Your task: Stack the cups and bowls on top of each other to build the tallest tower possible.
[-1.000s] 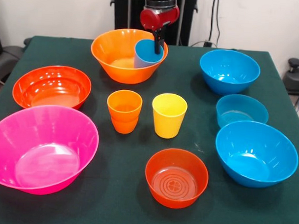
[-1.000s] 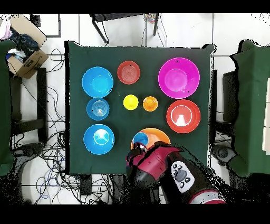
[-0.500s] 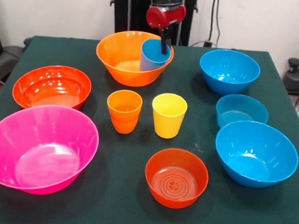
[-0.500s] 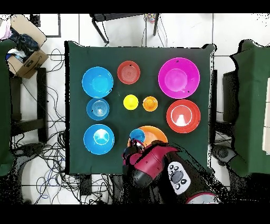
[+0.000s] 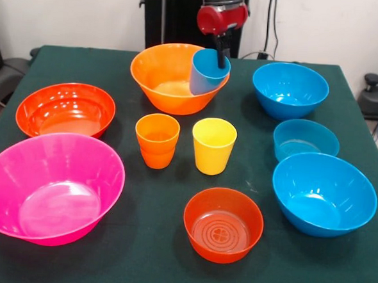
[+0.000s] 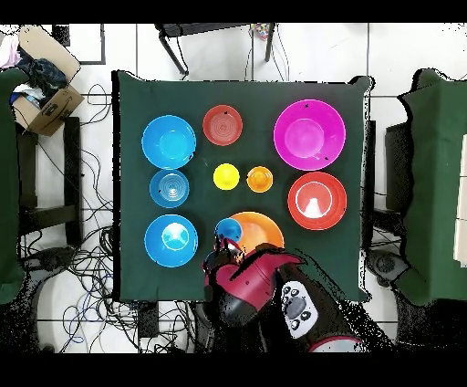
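My gripper (image 5: 221, 52) is shut on the rim of the blue cup (image 5: 208, 73), with one finger inside it. The cup sits tilted at the right inner edge of the big orange bowl (image 5: 167, 76), at the table's far side. In the overhead view the blue cup (image 6: 227, 229) is at the left edge of the orange bowl (image 6: 259, 228), with the arm covering the bowl's lower part. The orange cup (image 5: 157, 139) and the yellow cup (image 5: 213, 145) stand upright side by side in the middle.
The pink bowl (image 5: 50, 187) and a red-orange bowl (image 5: 66, 110) are on the left. A smaller red-orange bowl (image 5: 223, 224) is at the front. Two larger blue bowls (image 5: 290, 88) (image 5: 324, 193) and the small shallow blue bowl (image 5: 304, 140) are on the right.
In the front view the gripper has moved right with the blue cup. The big orange bowl has slid right along with it, towards the far blue bowl.
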